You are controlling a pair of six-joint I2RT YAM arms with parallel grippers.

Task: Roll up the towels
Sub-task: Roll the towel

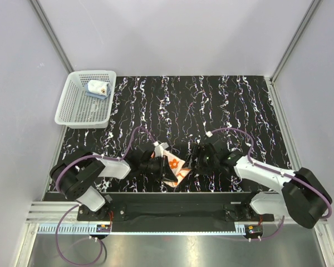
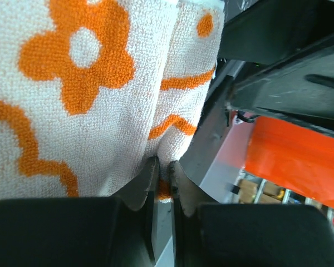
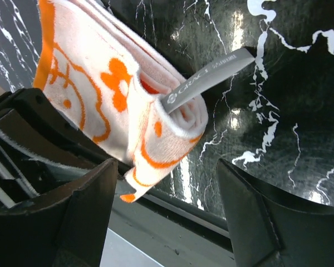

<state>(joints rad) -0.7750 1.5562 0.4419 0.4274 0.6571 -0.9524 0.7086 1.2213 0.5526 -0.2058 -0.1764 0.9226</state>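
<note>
Top external view: the orange towel point(image 1: 173, 167) sits low in the middle, half rolled over the desk point(image 1: 239, 105) between both arms. Left jaws pinch its edge tight. Right jaws are wide apart beside it. I think the roll may flop open if that small pinch slips.

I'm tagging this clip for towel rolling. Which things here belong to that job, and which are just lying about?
Job: orange flower towel, pinched by the left fingers; open right fingers beside it; pale cloth bundle, likely the other towel.
Lying about: white basket holding that bundle.
</note>
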